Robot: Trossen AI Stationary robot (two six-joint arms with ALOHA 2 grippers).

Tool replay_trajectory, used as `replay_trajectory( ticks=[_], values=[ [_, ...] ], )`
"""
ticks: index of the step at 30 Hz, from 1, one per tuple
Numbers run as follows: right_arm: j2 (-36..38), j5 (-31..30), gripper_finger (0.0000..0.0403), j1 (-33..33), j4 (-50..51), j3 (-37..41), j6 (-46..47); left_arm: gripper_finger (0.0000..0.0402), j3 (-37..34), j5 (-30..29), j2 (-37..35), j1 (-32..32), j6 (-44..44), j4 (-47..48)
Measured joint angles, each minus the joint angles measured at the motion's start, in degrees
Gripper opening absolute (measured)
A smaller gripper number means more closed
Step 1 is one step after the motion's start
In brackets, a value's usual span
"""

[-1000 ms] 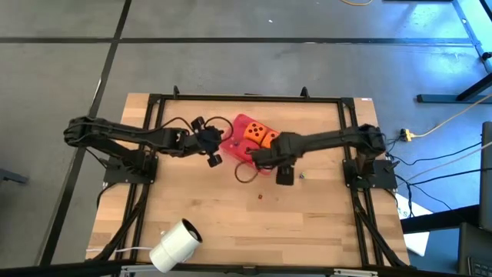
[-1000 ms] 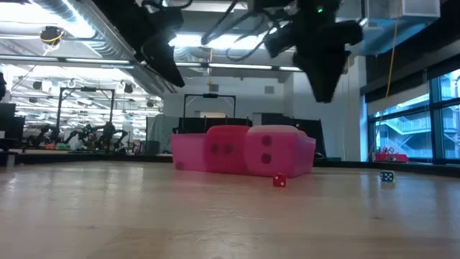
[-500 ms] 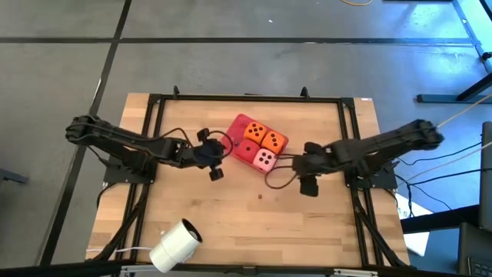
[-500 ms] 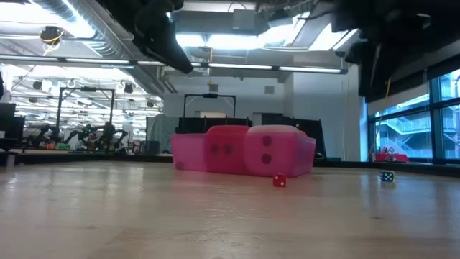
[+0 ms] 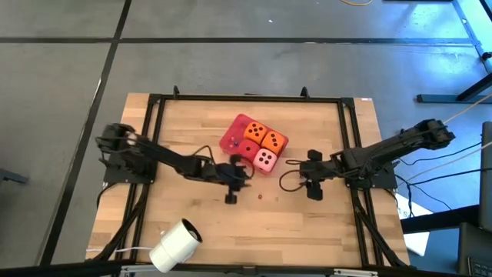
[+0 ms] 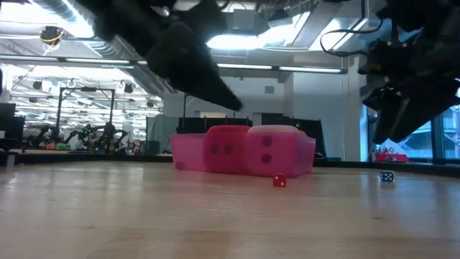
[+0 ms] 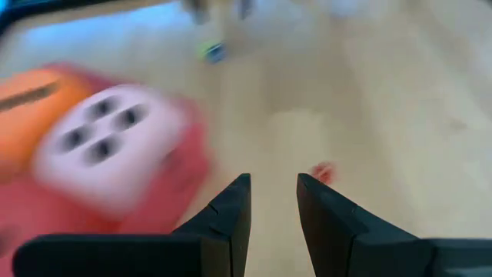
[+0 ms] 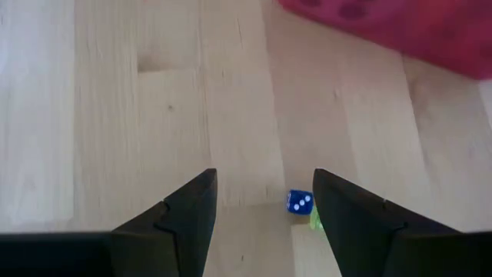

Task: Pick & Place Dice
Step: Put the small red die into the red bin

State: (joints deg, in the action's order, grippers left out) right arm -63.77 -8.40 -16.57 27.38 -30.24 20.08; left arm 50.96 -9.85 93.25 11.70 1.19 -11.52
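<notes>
Four dice sit close together on a flat red tray (image 5: 233, 131) at the table's middle: two orange (image 5: 256, 131) (image 5: 273, 141), one red (image 5: 247, 150), one pink (image 5: 264, 160). The pink die (image 7: 108, 146) shows blurred in the left wrist view. My left gripper (image 5: 244, 175) hangs just on the near side of the tray, open by a narrow gap, with nothing between its fingers. To the right of the dice my right gripper (image 5: 306, 171) is open and tipped down over a tiny blue die (image 8: 300, 201) on the wood.
A tiny red die (image 5: 260, 196) lies on the wood near the left gripper, and a tiny green bead (image 8: 315, 220) lies beside the blue die. A white cylinder (image 5: 175, 245) lies at the near left edge. Black frame rails (image 5: 246, 97) border the table.
My left gripper has swung from the tray's left side toward the near edge and the right, sinking and turning. My right gripper has drawn back from over the tray toward the right edge, sinking and tipping its fingers down. The dice have stayed in place.
</notes>
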Motion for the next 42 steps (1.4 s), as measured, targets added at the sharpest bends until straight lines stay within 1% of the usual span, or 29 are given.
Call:
replay_trajectory(
  ticks=[4,8,12,16,20,27,42],
  values=[
    [0.02,0.04,0.0217,0.01,-0.62,0.00,-1.24,0.0102,0.00,5.92,7.25,-0.17,-0.42,-12.91],
    [0.02,-0.02,0.0217,0.01,-0.84,0.00,-1.25,0.0102,0.00,11.21,13.91,-0.17,-3.44,-21.83],
    [0.02,-0.15,0.0217,0.01,-1.00,0.00,-1.27,0.0102,0.02,12.70,18.97,-0.14,-5.45,-27.81],
    [0.00,-0.15,0.0217,0.01,-1.34,0.00,-1.23,0.0102,1.13,15.34,21.48,-0.19,-6.13,-29.68],
    [0.00,-0.15,0.0217,0.01,-1.69,0.00,-1.23,0.0102,2.32,15.42,22.00,-0.12,-5.07,-29.77],
    [0.00,-0.15,0.0217,0.01,-1.67,-0.02,-1.20,0.0102,2.32,10.73,22.10,-0.12,-4.84,-28.61],
    [0.00,-0.13,0.0217,0.01,-1.67,-0.04,-1.26,0.0102,2.32,10.89,22.08,-0.13,-4.44,-24.36]
  ],
)
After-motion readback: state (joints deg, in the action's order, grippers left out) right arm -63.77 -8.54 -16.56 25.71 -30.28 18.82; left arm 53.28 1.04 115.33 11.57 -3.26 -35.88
